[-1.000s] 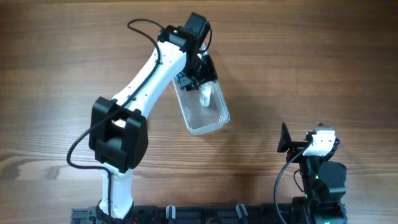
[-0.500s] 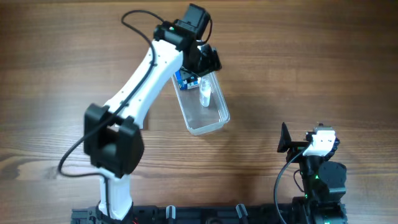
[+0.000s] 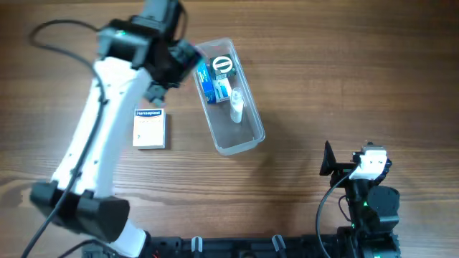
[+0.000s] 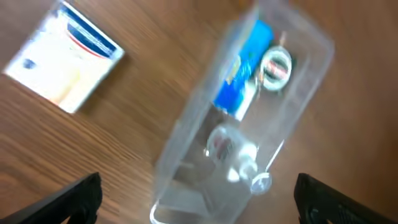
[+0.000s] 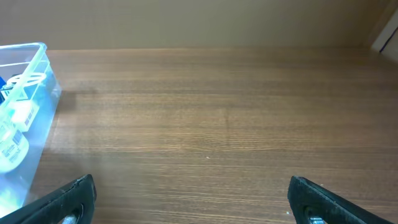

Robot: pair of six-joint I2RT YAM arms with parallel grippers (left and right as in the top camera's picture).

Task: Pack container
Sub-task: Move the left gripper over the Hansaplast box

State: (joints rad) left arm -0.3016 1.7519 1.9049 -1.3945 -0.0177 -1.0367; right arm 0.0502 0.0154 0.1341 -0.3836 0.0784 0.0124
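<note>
the container (image 3: 242,140) holds a blue box (image 3: 209,86), a bottle (image 3: 236,107), perhaps a roll (image 3: 223,64); a white box (image 3: 149,129) lies outside. left claw (image 4: 198,186) and right claw (image 5: 191,190) gape empty.

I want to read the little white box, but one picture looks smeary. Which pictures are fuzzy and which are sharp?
Left wrist view: fuzzy all over, with the white box and the clear container smeared and the print unreadable. Overhead view: sharp except for the blurred left arm, and evenly lit. Right wrist view: sharp, with the wood grain of the table crisp.
</note>
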